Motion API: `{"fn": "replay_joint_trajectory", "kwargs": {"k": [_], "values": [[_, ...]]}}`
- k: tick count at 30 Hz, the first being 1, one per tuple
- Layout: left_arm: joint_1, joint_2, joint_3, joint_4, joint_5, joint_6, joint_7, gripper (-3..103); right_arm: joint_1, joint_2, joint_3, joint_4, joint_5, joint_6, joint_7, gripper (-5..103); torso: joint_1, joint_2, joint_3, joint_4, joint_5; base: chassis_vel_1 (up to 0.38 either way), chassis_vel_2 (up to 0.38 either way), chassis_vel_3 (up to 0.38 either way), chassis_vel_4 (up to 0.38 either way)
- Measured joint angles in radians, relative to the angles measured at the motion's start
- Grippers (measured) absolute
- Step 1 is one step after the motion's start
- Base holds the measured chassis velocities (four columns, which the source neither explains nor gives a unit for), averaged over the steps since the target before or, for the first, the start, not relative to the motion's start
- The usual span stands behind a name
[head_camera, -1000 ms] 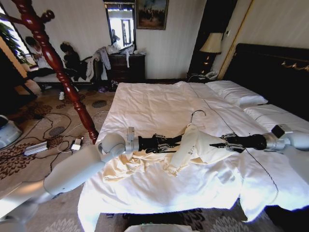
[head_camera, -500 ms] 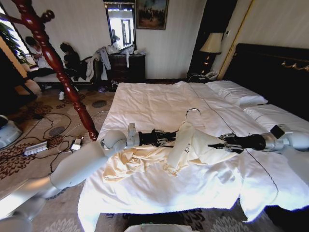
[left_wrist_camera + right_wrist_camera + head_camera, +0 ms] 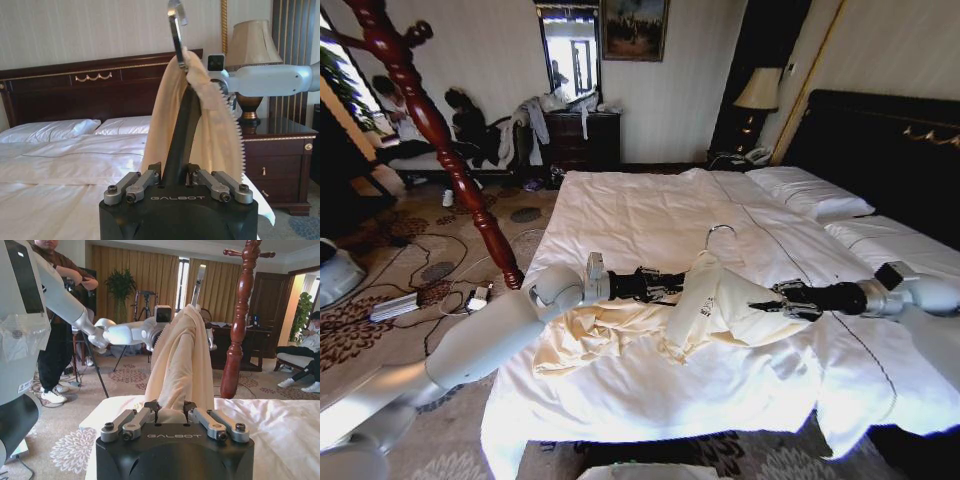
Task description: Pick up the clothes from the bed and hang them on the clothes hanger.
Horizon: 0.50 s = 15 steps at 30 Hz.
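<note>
- Head view: the bed (image 3: 650, 215) spreads wide with its white duvet, plenty of bare cover beyond the clothes hanger (image 3: 705, 272) toward the far edge and the pillows by the black headboard; a carved red-brown wooden post (image 3: 440, 140) stands off the bed's left side on patterned carpet.
- The hanger is held up above the middle of the bed, its long axis running between the two arms, its silver wire hook (image 3: 720, 231) pointing upward.
- A cream garment (image 3: 620, 335), soft and crumpled, drapes over the hanger and trails onto the duvet on the hanger's left side.
- The left pincer (image 3: 670, 283) is clamped on the hanger's black shoulder; the left wrist view shows the fingers (image 3: 145, 181) closed round it.
- The right pincer (image 3: 760, 304) grips the cloth-covered opposite end, fingers pinched on fabric.
</note>
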<state>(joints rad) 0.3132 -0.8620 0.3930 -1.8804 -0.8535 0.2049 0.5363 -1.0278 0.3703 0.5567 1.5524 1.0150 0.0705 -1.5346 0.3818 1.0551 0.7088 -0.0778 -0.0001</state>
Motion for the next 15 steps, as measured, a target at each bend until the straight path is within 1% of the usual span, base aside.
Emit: {"fn": "replay_joint_trajectory", "kwargs": {"k": [15], "values": [[0.016,0.014,-0.01,-0.031,-0.007,-0.001,-0.003,20,0.031,0.016,-0.008,-0.042,0.002,0.003,-0.01,20,0.0,0.0,0.0,-0.0001,0.0,0.0,0.0,0.0,0.0]]}}
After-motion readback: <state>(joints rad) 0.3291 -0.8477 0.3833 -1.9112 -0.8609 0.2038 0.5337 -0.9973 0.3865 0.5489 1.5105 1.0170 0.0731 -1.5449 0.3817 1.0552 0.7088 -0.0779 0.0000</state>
